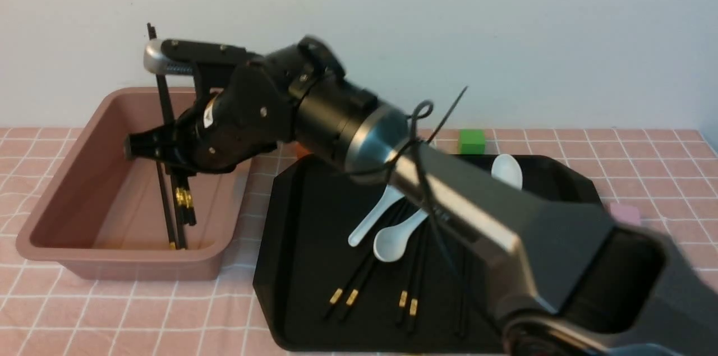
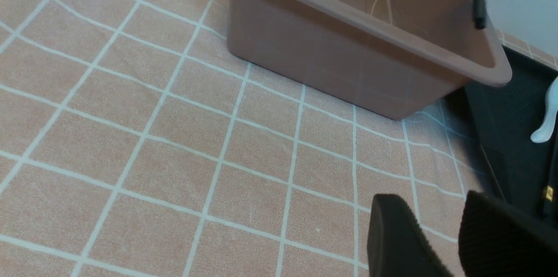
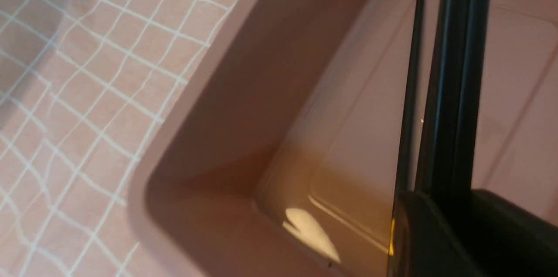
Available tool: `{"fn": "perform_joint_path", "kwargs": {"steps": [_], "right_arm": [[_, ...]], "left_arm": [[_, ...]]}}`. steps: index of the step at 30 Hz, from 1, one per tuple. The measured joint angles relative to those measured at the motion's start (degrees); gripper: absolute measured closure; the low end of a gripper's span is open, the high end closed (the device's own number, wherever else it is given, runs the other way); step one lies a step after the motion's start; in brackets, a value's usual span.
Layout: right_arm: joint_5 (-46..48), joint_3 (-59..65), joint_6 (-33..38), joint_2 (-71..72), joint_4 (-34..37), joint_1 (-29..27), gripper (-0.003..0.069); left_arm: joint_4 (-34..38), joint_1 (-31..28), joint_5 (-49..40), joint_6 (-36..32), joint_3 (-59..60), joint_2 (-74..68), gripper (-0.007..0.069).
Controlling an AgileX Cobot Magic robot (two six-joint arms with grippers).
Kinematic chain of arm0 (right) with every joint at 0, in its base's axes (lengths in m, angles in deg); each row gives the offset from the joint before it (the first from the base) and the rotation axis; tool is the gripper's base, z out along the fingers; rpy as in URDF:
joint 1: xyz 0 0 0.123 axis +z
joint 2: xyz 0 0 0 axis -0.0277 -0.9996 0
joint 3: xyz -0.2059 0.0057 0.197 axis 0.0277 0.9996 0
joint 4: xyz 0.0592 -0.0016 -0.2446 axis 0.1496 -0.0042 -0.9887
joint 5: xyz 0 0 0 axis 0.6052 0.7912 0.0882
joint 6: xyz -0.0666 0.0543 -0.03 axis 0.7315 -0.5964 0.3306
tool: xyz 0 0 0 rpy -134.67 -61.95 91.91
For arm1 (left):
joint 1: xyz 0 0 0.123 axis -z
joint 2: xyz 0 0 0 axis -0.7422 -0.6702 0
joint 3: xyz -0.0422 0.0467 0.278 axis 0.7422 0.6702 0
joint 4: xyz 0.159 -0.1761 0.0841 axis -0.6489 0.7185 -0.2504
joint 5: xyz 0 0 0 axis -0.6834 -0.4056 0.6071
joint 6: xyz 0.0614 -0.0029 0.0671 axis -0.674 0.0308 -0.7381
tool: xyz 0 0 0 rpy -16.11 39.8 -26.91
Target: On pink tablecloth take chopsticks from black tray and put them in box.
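Right jaws: the right gripper (image 1: 161,148) hangs over the box (image 1: 112,259), opening to let go of two chopsticks (image 1: 166,120). The right wrist view shows the sticks between both fingers (image 3: 514,233).
Sticks in the jaws: near upright and slightly tilted. Their tops rise above the gripper and their lower ends are down inside the box, with the gold bands below the jaws. Other sticks already lie on the box floor; these two end a little higher.
Left jaws: the left gripper (image 2: 429,202) shows only in its own wrist view. The jaws are apart with nothing between them, over bare cloth (image 2: 174,137), close to the tray edge and near a corner of the box.
Box: on the cloth-covered surface, left of the tray (image 1: 303,221), just beside it with a narrow strip of cloth between.
Tray: right of the box, with the right arm crossing above it.
Loose chopsticks (image 1: 359,277): on the tray, two pairs with their gold bands toward the near edge. Another stick to their right is partly hidden under the arm.
Spoons (image 1: 392,238): three white ones on the tray. Two lie over the loose chopsticks at the middle and one is near the far right.
Cubes: a green cube (image 1: 471,141) sits on the cloth beyond the tray's far edge, and a pink cube (image 1: 624,213) just right of the tray.
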Motion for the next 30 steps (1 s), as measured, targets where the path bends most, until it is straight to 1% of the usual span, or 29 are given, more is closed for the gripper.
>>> {"fn": "perform_joint_path", "kwargs": {"steps": [3, 4, 5, 7, 9, 10, 11, 13, 14, 15, 16, 18, 20, 22, 23, 24, 25, 26, 27, 28, 30], "right_arm": [[0.39, -1.34, 0.00, -2.12, -0.02, -0.12, 0.0305], [0.50, -1.33, 0.00, -2.19, -0.08, -0.12, 0.0295], [2.32, -2.16, 0.32, -2.18, -0.07, -0.12, 0.0216], [5.66, -3.80, 1.25, -1.29, -0.27, -0.12, 0.0142], [8.72, -4.74, 2.31, -0.11, -0.26, -0.12, 0.0120], [14.18, -6.61, 4.40, 2.55, -0.93, -0.12, 0.0104], [17.67, -7.66, 5.84, 4.41, -1.43, -0.12, 0.0106], [23.65, -9.23, 8.33, 8.30, -2.60, -0.12, 0.0127], [24.12, -9.47, 8.58, 9.18, -2.87, -0.12, 0.0135], [26.38, -9.93, 10.10, 12.27, -3.81, -0.12, 0.0175], [27.05, -9.93, 10.75, 14.44, -4.34, -0.12, 0.0200], [27.77, -9.75, 11.68, 18.47, -4.68, -0.12, 0.0283], [27.93, -9.09, 12.10, 21.37, -4.52, -0.12, 0.0347], [28.28, -6.99, 12.63, 25.66, -4.14, -0.12, 0.0459], [28.28, -5.55, 12.97, 27.51, -4.08, -0.12, 0.0501], [28.28, -2.58, 13.82, 30.60, -4.01, -0.12, 0.0562], [28.28, -1.99, 13.82, 31.17, -3.93, -0.12, 0.0572], [28.28, 4.31, 14.80, 36.02, -3.81, -0.12, 0.0641], [28.28, 4.31, 14.89, 36.65, -3.75, -0.12, 0.0648], [28.28, 10.11, 15.20, 41.16, -3.57, -0.12, 0.0669], [28.33, 20.39, 15.35, 48.31, -3.75, -0.06, 0.0673]], "left_arm": [[0.00, 0.00, 0.00, 0.00, 0.00, 0.00, 0.0386], [0.00, 0.00, 0.00, 0.00, 0.00, 0.00, 0.0386], [0.00, 0.00, 0.00, 0.00, 0.00, 0.00, 0.0386], [0.00, 0.00, 0.00, 0.00, 0.00, 0.00, 0.0386], [0.00, 0.00, 0.00, 0.00, 0.00, 0.00, 0.0386], [0.00, 0.00, 0.00, 0.00, 0.00, 0.00, 0.0386], [0.00, 0.00, 0.00, 0.00, 0.00, 0.00, 0.0386], [0.00, 0.00, 0.00, 0.00, 0.00, 0.00, 0.0386], [0.00, 0.00, 0.00, 0.00, 0.00, 0.00, 0.0386], [0.00, 0.00, 0.00, 0.00, 0.00, 0.00, 0.0386], [0.00, 0.00, 0.00, 0.00, 0.00, 0.00, 0.0386], [0.00, 0.00, 0.00, 0.00, 0.00, 0.00, 0.0386], [0.00, 0.00, 0.00, 0.00, 0.04, 0.00, 0.0386], [0.00, 0.00, 0.00, 0.00, 0.04, 0.00, 0.0386], [0.00, 0.00, 0.00, 0.00, 0.04, 0.00, 0.0386], [0.00, 0.00, 0.00, 0.00, 0.04, 0.00, 0.0386], [0.00, 0.00, 0.00, 0.00, 0.04, 0.00, 0.0386], [0.00, 0.00, 0.00, 0.00, 0.04, 0.00, 0.0386], [0.00, 0.00, 0.00, 0.00, 0.04, 0.00, 0.0386], [0.00, 0.00, 0.00, 0.00, 0.04, 0.00, 0.0386], [0.00, 0.00, 0.00, 0.00, 0.04, 0.00, 0.0386]]}}
